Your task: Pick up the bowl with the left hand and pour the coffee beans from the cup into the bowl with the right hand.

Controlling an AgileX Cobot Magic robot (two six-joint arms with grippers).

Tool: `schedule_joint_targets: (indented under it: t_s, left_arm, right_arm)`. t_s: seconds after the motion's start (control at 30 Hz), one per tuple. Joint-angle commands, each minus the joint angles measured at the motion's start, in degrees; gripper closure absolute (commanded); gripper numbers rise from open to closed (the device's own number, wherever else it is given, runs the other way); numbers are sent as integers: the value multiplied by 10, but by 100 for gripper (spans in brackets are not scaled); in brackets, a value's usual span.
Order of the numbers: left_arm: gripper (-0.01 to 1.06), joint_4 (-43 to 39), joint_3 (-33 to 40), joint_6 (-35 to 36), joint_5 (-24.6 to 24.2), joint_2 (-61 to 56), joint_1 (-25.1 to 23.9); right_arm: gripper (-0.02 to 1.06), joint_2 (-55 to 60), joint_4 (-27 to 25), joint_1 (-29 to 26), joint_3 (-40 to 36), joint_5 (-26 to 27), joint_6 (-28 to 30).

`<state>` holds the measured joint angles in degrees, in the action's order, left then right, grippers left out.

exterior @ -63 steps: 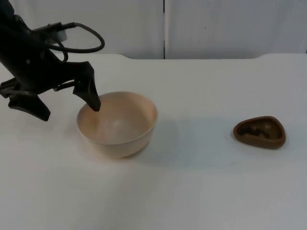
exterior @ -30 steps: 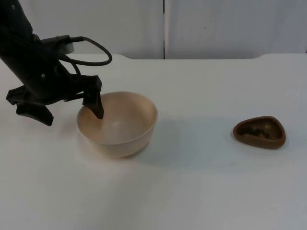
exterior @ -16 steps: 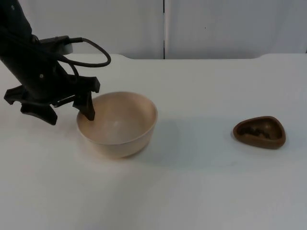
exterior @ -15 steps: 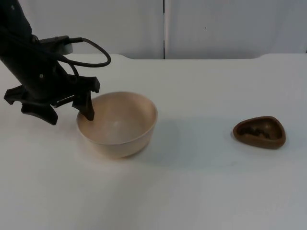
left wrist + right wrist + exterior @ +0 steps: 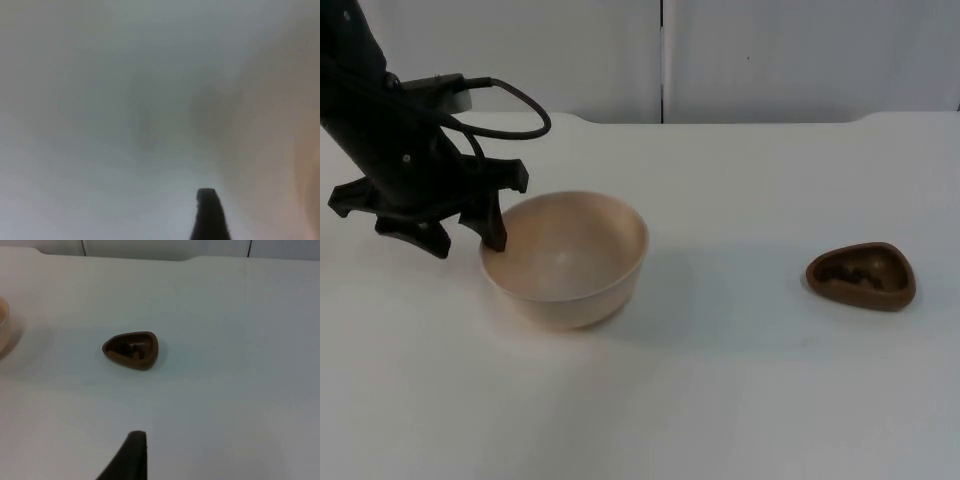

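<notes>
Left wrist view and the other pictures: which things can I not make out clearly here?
- Left wrist view: blurred; only a black fingertip and a beige haze, likely the bowl, can be told.
- Top view: the left claw straddles the beige bowl rim; firm contact with the rim is not visible.
- Brown cup: dark contents too small to confirm as coffee beans.
- Right claw: only one fingertip, cut by the edge.
</notes>
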<state>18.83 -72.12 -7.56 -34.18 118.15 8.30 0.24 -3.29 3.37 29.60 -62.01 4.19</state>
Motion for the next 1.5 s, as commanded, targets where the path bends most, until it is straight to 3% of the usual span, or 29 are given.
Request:
schedule_joint_targets:
  t_s: [0.0,0.17,0.3,0.33,0.43,0.7,1.17,1.47]
  left_arm:
    - [56,2,-3,3,0,-2,2]
    - [70,2,-3,3,0,-2,2]
    - [89,2,-3,3,0,-2,2]
    - [89,2,-3,3,0,-2,2]
    - [105,2,-3,3,0,-2,2]
    - [105,10,-3,3,-8,-5,2]
    - [105,11,-3,3,-84,-107,2]
    - [105,13,-3,4,-105,-146,2]
  right_arm:
    - [-1,-2,2,-3,0,2,-1]
    - [-1,-2,2,-3,0,2,-1]
    - [-1,-2,2,-3,0,2,-1]
    - [-1,-2,2,-3,0,2,-1]
    - [-1,-2,3,-3,0,2,-1]
    - [-1,-2,4,-3,0,2,-1]
    - [-1,-2,4,-3,0,2,-1]
    - [-1,-2,4,-3,0,2,-1]
